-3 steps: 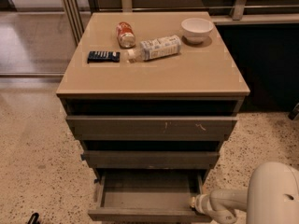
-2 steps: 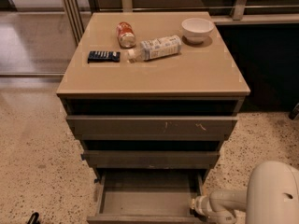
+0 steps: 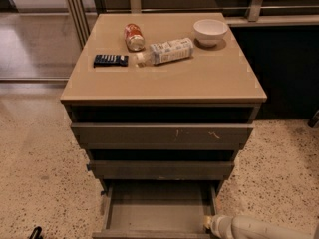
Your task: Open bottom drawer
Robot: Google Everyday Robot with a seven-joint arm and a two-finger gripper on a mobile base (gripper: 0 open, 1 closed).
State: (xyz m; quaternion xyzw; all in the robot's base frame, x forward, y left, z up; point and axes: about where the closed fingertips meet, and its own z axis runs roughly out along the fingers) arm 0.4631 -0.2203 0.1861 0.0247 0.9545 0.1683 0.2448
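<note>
Under the counter, lowest of three: bottom drawer, standing well out. Pincer at the drawer's front right corner; apart or clamped, we cannot tell. We advise pulling straight and level, without skewing.

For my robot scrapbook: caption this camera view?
Pale robot gripper at a front corner of the open dark grey bottom drawer.

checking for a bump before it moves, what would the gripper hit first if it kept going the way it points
The gripper, low at the right, points left at the bottom drawer. The drawer's front right corner looks first in line, and the gripper may be touching it now. Depth is unclear.
</note>
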